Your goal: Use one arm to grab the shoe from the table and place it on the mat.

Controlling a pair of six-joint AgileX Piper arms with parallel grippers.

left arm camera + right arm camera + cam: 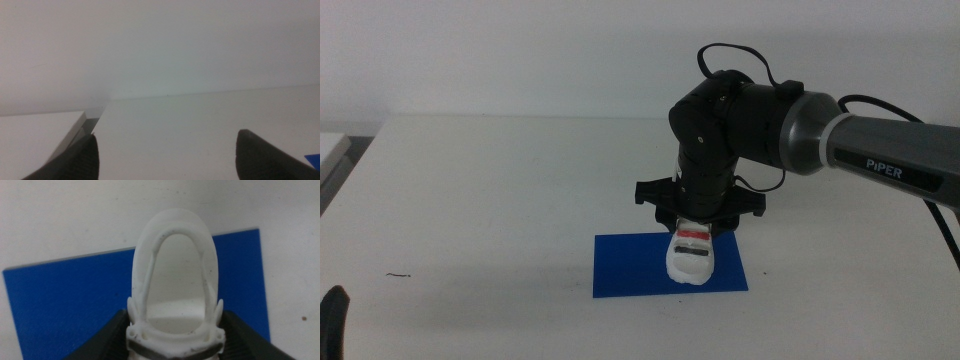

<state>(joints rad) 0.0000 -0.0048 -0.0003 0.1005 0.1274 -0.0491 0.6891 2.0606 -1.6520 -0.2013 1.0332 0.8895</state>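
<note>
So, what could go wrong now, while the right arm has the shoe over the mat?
1. The right claw grips the shoe around its middle; both ends overhang, so it may tip when released.
2. The shoe is at the mat's right part, so it could land partly on the table.
3. The claw sits very low; going too far down may press the mat.

The left claw waits, open.

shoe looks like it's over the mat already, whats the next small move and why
Probably keep the right gripper closed and set the shoe down: its jaws flank the shoe, which is still held above the mat. The left gripper waits, open, off to the side.
</note>
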